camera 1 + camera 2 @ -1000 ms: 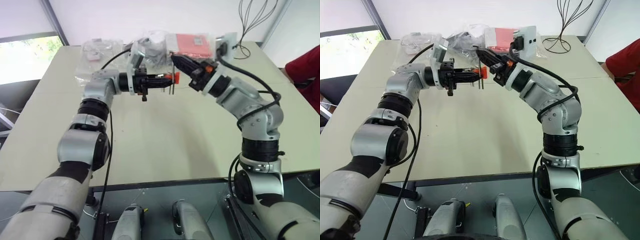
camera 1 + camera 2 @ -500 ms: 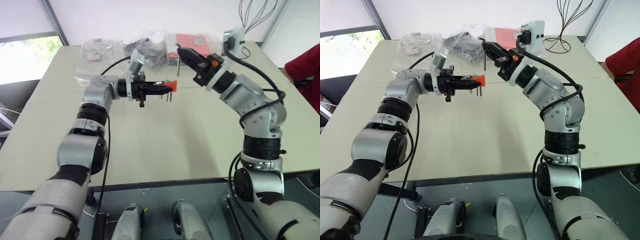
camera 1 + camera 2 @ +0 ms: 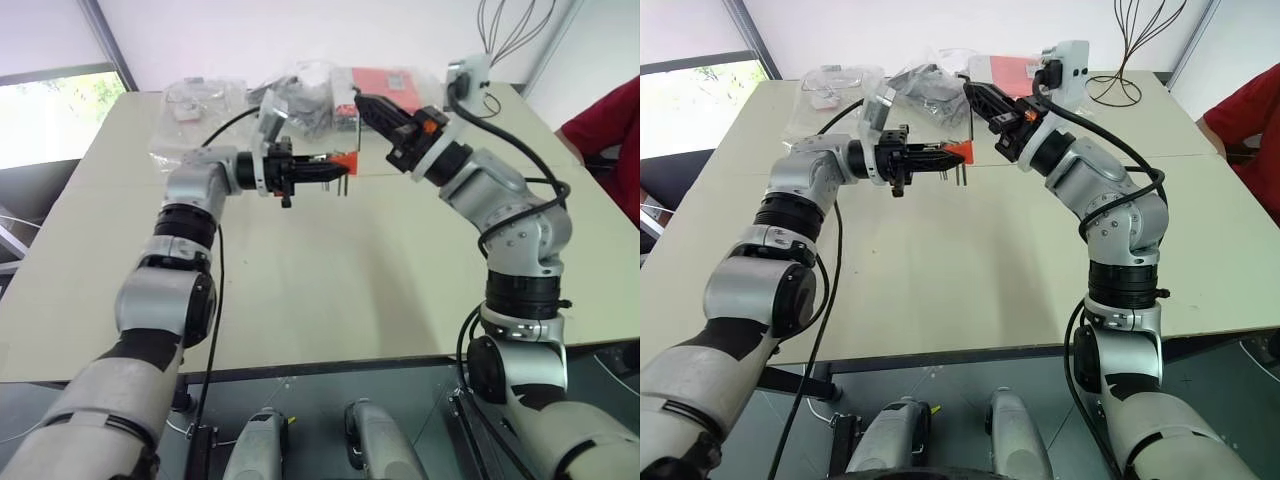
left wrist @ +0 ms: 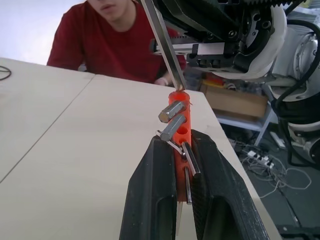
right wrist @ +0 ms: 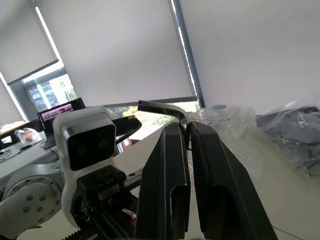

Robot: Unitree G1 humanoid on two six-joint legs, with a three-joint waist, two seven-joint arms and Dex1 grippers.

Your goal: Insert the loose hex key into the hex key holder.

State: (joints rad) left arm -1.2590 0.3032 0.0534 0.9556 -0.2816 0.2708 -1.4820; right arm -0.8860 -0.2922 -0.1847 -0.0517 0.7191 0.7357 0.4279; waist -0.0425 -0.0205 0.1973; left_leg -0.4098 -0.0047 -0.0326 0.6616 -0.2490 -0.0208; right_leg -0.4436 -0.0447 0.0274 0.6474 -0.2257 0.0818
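Here, left tool (image 4: 181, 165) clamping ribbed orange holder (image 4: 179, 112), right tool (image 5: 188, 131) pinching thin L-shaped steel key (image 5: 162, 107).

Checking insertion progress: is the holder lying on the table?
No, the left gripper holds the holder up in the air above the table.

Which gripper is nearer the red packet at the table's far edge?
Right. The right gripper, shut on the loose hex key, sits just in front of the red packet. The left gripper, shut on the hex key holder, is nearer the robot.
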